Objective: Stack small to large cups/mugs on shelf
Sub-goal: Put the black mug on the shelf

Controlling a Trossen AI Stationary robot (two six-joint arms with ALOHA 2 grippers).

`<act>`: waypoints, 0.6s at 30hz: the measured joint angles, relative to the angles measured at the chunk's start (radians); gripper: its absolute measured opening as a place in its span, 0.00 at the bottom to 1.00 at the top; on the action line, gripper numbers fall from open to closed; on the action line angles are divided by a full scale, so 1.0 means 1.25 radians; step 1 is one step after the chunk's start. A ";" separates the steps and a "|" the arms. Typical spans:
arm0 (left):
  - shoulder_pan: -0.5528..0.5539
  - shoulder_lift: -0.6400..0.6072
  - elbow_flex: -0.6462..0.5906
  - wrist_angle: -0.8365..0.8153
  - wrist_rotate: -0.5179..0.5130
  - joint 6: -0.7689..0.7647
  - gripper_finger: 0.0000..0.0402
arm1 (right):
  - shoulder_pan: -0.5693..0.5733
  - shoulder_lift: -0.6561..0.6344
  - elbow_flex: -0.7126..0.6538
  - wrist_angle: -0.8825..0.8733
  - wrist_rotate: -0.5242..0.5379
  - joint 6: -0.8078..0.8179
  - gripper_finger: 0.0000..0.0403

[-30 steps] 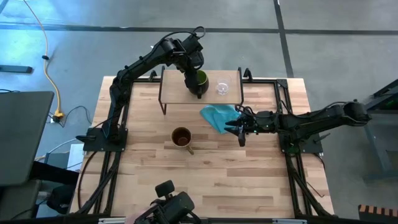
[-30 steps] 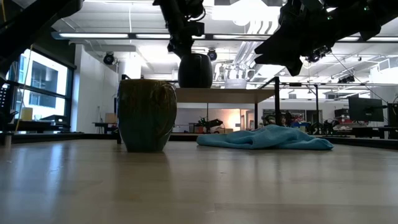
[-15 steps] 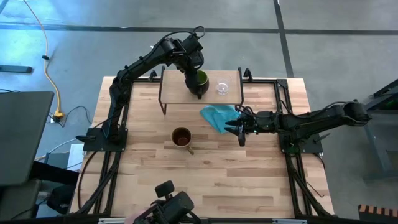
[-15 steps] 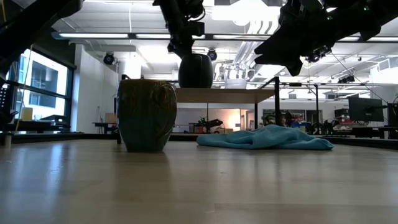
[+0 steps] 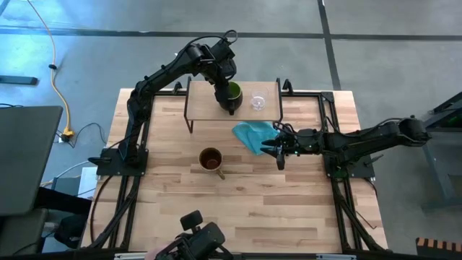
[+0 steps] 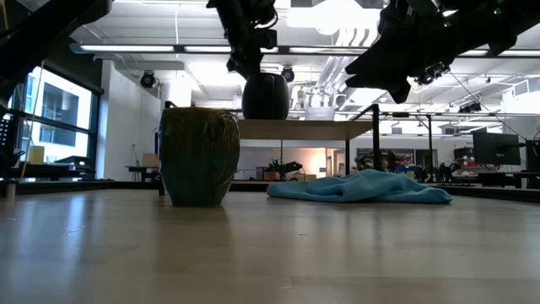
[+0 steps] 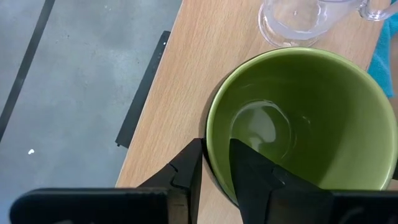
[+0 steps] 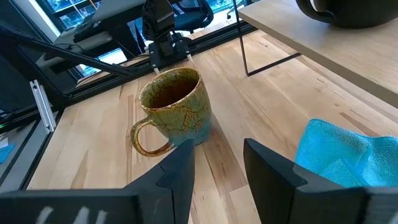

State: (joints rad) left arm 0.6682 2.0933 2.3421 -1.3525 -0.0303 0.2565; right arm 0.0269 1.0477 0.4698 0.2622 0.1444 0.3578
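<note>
The dark mug with green inside [image 5: 232, 94] is at the middle of the light-wood shelf [image 5: 202, 108], its base at the board's top in the low view [image 6: 265, 97]. My left gripper [image 5: 222, 90] is shut on its rim. The small clear glass cup [image 5: 258, 102] stands on the shelf to the mug's right, and it also shows in the left wrist view [image 7: 292, 22]. The tan-brown handled mug [image 5: 211, 159] stands upright on the tabletop, nearer than the shelf. My right gripper [image 5: 280, 149] is open and empty above the table, right of that mug [image 8: 175, 107]. My left gripper pinches the dark mug's rim wall [image 7: 214, 163] on its left side, with one finger [image 7: 255, 177] inside the green hollow and one finger [image 7: 185, 177] outside. The fingers come from above, pointing down. The mug is upright; whether its base rests on the shelf I cannot tell.
A crumpled blue cloth [image 5: 253, 135] lies on the table between the shelf and my right gripper, and it also shows in the right wrist view [image 8: 348, 155]. The shelf's thin black legs [image 8: 245, 46] stand at the table's far side. Bare wood lies toward the near edge.
</note>
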 joint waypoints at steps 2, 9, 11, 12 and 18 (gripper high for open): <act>0.000 0.000 0.000 -0.001 0.000 0.000 0.17 | 0.000 0.000 0.000 -0.001 0.000 0.000 0.32; 0.000 0.000 0.000 -0.002 0.010 0.000 0.17 | 0.000 0.000 0.000 -0.003 0.000 0.000 0.32; 0.000 0.000 0.000 -0.002 0.010 0.000 0.17 | 0.000 0.000 0.000 -0.003 0.000 0.000 0.32; 0.000 0.000 0.000 -0.003 0.010 0.000 0.17 | 0.000 0.000 0.000 -0.003 0.000 0.000 0.32; 0.000 0.000 0.001 -0.007 0.012 -0.002 0.17 | 0.000 0.000 0.000 -0.003 -0.001 0.000 0.32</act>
State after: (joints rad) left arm 0.6682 2.0930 2.3428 -1.3613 -0.0158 0.2539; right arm 0.0269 1.0477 0.4698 0.2581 0.1436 0.3580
